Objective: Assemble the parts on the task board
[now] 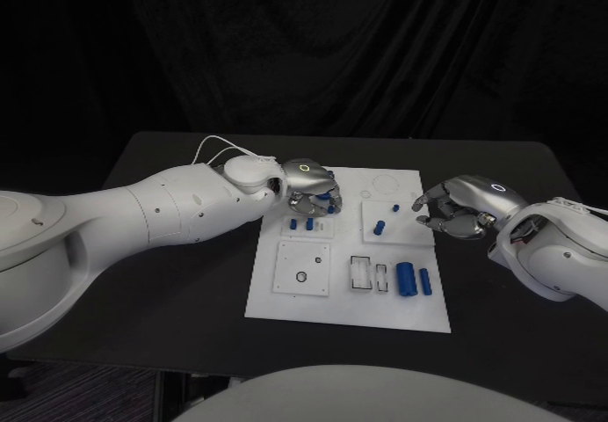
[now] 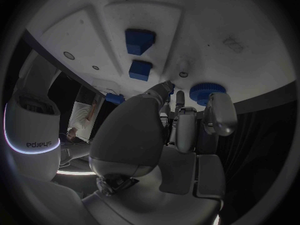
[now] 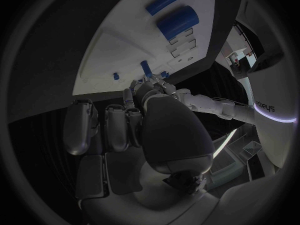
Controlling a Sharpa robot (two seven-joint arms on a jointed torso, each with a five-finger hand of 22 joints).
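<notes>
The white task board (image 1: 332, 303) lies in the middle of the black table. My left hand (image 1: 308, 188) hovers over the board's far left part and has a small blue peg at its fingertips. Two short blue pegs (image 1: 300, 224) stand in a raised plate just below that hand; the left wrist view shows them as blue blocks (image 2: 139, 40). My right hand (image 1: 456, 211) sits at the board's right edge with its fingers curled in and nothing in them. A slim blue peg (image 1: 380, 230) and a smaller one (image 1: 394, 208) stand on the plate beside it.
Two blue cylinders, one thick (image 1: 406, 278) and one thin (image 1: 426, 281), lie at the board's near right; the right wrist view shows the thick cylinder (image 3: 178, 22) too. A plate with a round hole (image 1: 303, 268) and two rectangular slots (image 1: 361, 273) occupy the near part. Bare black table surrounds the board.
</notes>
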